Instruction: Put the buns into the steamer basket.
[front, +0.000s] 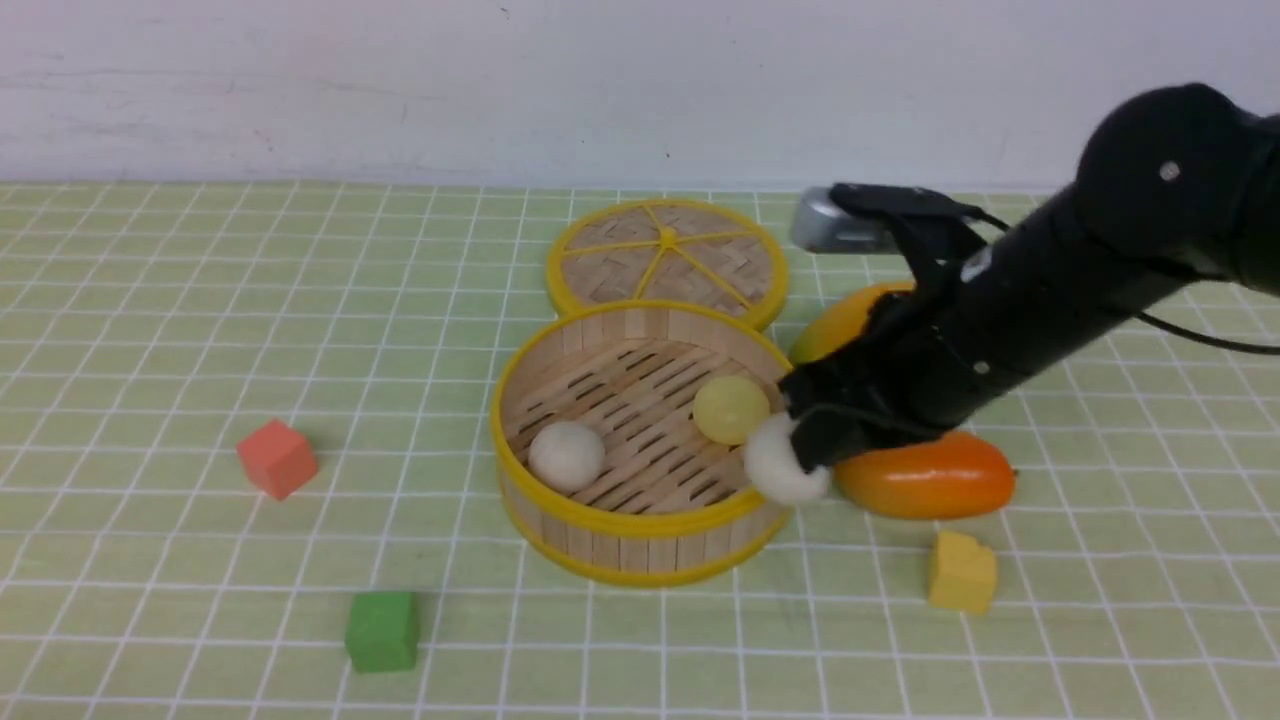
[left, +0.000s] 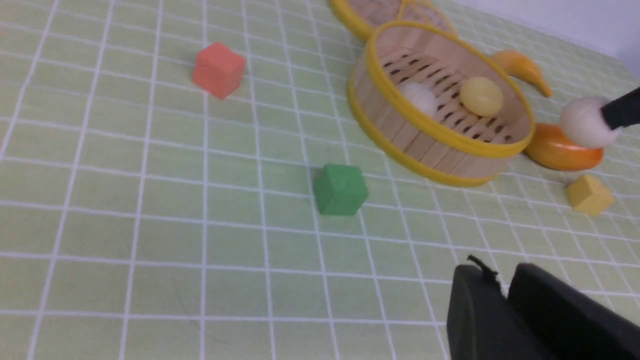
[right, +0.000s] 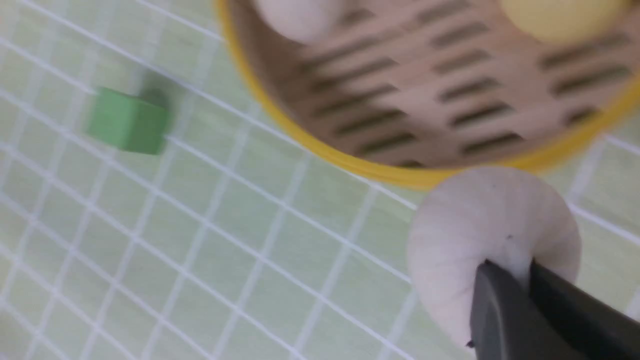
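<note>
big round basket sits mid-table, open, its flat lid lying just behind it and touching the back rim. two buns are in already: a white bun on the slats towards the left wall, a yellow bun up against the right wall. so two of three look home.

the right arm reaches in from the right, over the orange mango just beside the basket. the right claw is pinched narrow on the third bun, another white one, its fingertips biting into the soft back of it. that bun hangs at the basket's near-right rim; the wrist view puts it just outside the yellow edge, not over the slats yet. what's left, as i read it: a short carry inward, a lowering, then letting go.

the left claw hangs well back on the left, fingers slightly open on nothing.

little cubes lie scattered: red cube, green cube, yellow cube, none needed.
</note>
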